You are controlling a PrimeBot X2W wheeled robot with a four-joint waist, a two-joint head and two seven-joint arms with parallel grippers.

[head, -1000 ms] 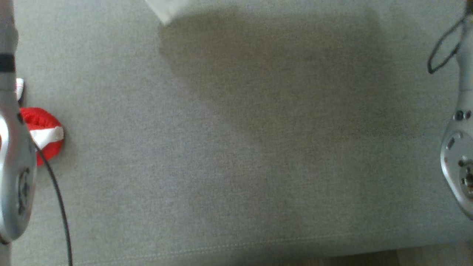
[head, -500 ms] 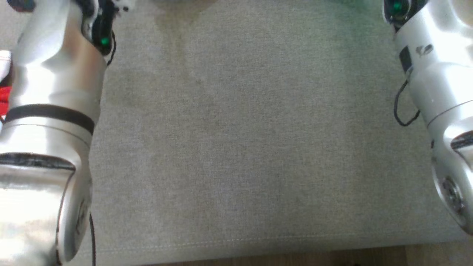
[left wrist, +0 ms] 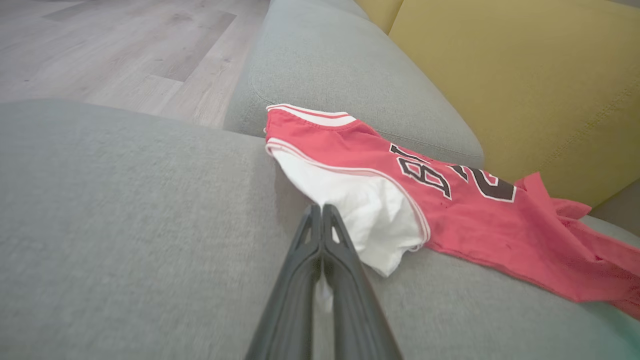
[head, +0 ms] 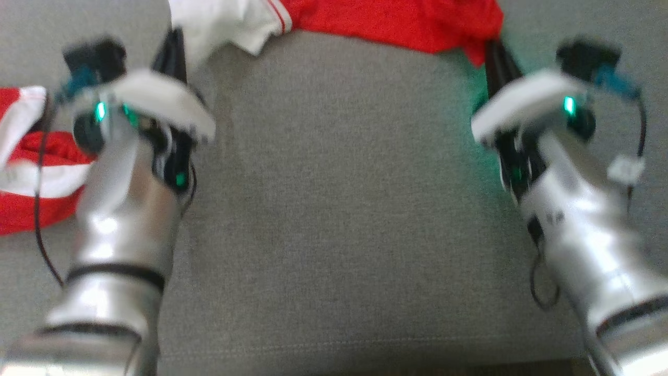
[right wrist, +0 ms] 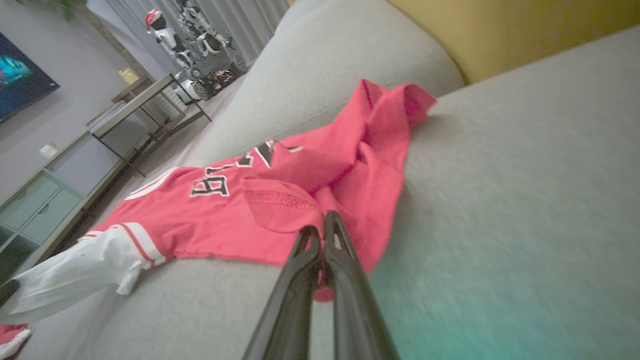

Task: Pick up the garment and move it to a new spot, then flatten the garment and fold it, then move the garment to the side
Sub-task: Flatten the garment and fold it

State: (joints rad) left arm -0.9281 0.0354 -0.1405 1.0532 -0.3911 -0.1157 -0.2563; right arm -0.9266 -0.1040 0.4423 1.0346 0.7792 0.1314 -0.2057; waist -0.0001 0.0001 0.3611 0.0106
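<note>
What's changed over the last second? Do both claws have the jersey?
The head view has barely shifted, so the change is the arms and jersey moving. The left claw has come down, shut on the garment at its white sleeve; the right claw likewise at its red edge. The other red-and-white cloth stays at the left.

Left gripper point(left wrist: 320, 211) pinches the jersey point(left wrist: 460, 220) by its white sleeve (cloth shows between the fingers) on a grey sofa point(left wrist: 125, 200); yellow cushion point(left wrist: 525, 75) behind.
</note>
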